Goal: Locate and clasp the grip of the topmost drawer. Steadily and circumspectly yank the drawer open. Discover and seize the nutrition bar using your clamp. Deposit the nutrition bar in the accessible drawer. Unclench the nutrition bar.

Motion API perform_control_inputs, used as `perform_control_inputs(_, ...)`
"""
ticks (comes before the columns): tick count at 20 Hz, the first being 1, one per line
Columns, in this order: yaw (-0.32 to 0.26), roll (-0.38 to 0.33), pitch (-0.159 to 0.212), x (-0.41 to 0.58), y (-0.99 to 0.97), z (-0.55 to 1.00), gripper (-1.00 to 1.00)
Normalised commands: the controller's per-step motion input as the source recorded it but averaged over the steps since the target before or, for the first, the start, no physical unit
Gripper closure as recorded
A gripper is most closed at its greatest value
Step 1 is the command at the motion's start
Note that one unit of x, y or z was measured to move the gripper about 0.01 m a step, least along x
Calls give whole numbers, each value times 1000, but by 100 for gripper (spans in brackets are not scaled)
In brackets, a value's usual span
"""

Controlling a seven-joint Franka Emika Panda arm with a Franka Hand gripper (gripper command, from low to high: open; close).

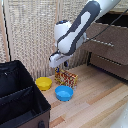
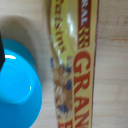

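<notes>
On the exterior view's left sat a round yellow bowl (image 1: 43, 83), then a glossy blue plastic bowl (image 1: 64, 92). I judged the grasp step was in hand: my white-block clamp (image 1: 62, 64) hovered above the flat red-and-yellow printed nutrition bar (image 1: 66, 78) on pale wood; fingers spread wide open. Next: descend squarely. The brown wood-grain topmost drawer (image 1: 106, 42) stood far right.

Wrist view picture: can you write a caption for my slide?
Looking down at the nutrition bar lying on the wooden table top beside the blue bowl.
</notes>
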Motion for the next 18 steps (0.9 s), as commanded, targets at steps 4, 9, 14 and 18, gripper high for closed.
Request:
perform_control_inputs(4,-5,6,129,302,-145,-274,-100)
perform_control_inputs(9,12,3,190,106,-2,-443,100)
perform_control_inputs(14,27,4,53,21,2,-81,100)
perform_control_inputs(18,50,0,0,14,11,0,100)
